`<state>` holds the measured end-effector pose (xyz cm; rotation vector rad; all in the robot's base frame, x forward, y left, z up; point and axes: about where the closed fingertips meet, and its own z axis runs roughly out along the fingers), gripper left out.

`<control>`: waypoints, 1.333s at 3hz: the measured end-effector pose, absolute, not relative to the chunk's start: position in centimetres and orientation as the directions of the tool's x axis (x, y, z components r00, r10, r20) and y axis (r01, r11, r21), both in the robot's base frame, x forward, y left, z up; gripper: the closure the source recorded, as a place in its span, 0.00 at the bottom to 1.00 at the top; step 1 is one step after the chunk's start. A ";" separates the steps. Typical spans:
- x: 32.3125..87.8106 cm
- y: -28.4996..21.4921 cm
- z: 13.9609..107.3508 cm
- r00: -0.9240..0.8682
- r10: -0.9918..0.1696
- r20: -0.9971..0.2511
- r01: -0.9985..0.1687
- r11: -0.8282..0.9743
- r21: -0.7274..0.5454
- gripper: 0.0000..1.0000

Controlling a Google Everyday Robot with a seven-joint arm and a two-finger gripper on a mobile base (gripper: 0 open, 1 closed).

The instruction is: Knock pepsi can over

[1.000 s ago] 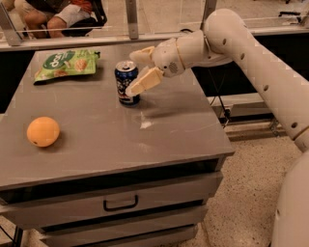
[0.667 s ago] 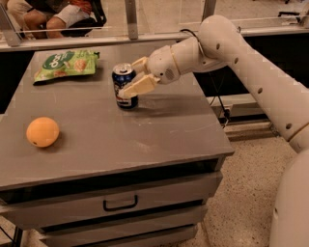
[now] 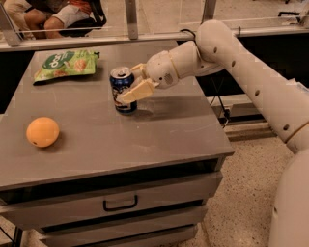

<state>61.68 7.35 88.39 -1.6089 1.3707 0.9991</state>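
Observation:
The pepsi can [image 3: 119,83], dark blue with a silver top, stands on the grey table [image 3: 164,130] near its back middle, about upright. My gripper [image 3: 131,81] reaches in from the right on the white arm [image 3: 231,53]. It is closing, with its fingers on either side of the can's right half. The near finger [image 3: 137,90] lies across the can's front and touches it. The far finger [image 3: 139,68] is behind the can's rim.
An orange [image 3: 42,131] lies at the table's left front. A green snack bag [image 3: 67,63] lies at the back left. The table has a drawer with a dark handle [image 3: 120,203]. A rail and a seated person [image 3: 53,12] are behind the table.
My gripper has moved left and closer to the can, so the near finger now overlaps its front. The can has shifted a little to the front and left.

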 end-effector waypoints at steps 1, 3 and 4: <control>61.8 6.1 89.9 0.125 -0.488 -0.864 -0.992 -0.084 -0.096 0.96; 62.6 1.1 91.6 0.072 -0.846 -0.528 -0.976 0.049 -0.212 1.00; 62.6 0.0 90.0 0.032 -0.946 -0.322 -0.970 0.048 -0.238 1.00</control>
